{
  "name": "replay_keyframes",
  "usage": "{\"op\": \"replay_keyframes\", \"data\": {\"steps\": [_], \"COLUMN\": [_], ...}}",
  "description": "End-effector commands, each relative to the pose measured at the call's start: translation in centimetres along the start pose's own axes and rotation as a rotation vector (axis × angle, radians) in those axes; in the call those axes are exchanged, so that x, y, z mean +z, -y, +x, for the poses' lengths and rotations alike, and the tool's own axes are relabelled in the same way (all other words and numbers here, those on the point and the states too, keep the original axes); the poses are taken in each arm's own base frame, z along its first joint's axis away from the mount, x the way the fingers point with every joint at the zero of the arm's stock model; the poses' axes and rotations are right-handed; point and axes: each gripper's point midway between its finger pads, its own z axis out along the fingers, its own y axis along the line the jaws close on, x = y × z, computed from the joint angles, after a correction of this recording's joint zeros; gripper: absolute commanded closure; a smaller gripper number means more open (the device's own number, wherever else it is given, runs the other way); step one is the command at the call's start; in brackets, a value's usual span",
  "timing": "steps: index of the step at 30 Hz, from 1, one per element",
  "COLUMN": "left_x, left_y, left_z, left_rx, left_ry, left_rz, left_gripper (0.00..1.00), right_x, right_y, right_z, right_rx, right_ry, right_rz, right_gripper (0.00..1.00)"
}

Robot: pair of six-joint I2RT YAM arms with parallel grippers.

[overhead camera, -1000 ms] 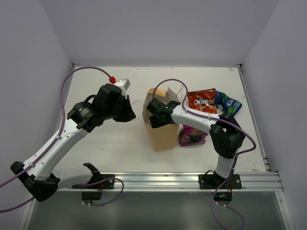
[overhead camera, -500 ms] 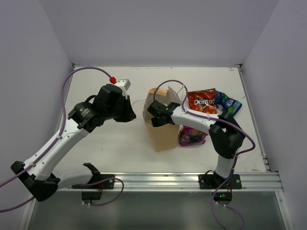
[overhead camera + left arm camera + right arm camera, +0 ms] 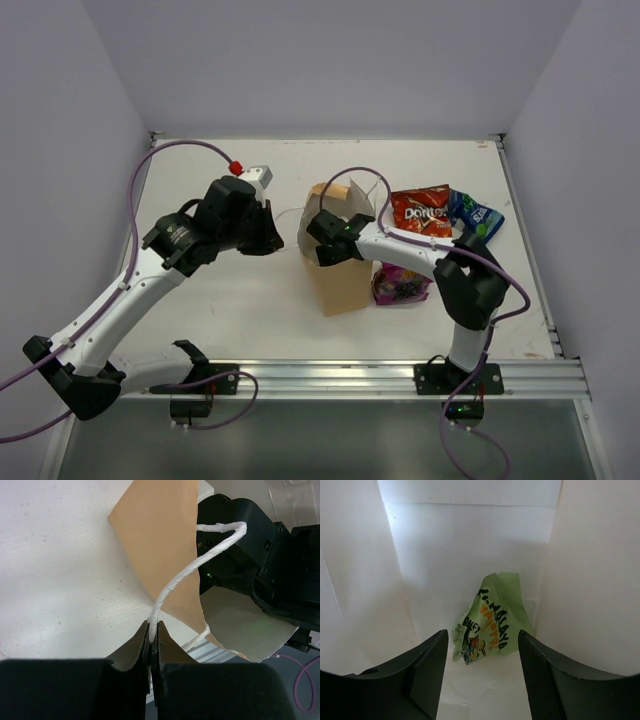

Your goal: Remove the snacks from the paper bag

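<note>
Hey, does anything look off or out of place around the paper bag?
Nothing spilled or torn. The paper bag's mouth is pulled askew, since the left gripper pinches its white cord handle. One green packet lies crumpled deep inside, ahead of the open right gripper.

The tan paper bag [image 3: 342, 285] stands mid-desk [image 3: 230, 290], mouth open, white inside. One white cord handle [image 3: 186, 573] is pinched tight in the left end effector [image 3: 151, 630]. A green packet [image 3: 490, 622] lies at the bag's bottom. To the bag's right are a purple packet [image 3: 400, 284] against it, the red Doritos bag [image 3: 420, 211] farther back, and a blue packet [image 3: 476, 215] just beside that.
</note>
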Motion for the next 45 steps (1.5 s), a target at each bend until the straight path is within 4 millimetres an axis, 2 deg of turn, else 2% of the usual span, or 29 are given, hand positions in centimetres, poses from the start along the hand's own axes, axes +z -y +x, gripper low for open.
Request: {"op": "replay_keyframes", "data": {"steps": [1, 45], "left_x": [-0.05, 0.3], "left_y": [0.12, 0.18], "left_z": [-0.01, 0.15], "left_rx": [-0.001, -0.002], "left_ry": [0.011, 0.004], "left_rz": [0.011, 0.013], "left_gripper": [1.0, 1.0], "right_x": [0.97, 1.7], "right_y": [0.61, 0.8], "right_z": [1.08, 1.56], "right_rx": [0.013, 0.005], "right_ry": [-0.053, -0.066], "right_rz": [0.027, 0.034], "right_gripper": [0.39, 0.45]}}
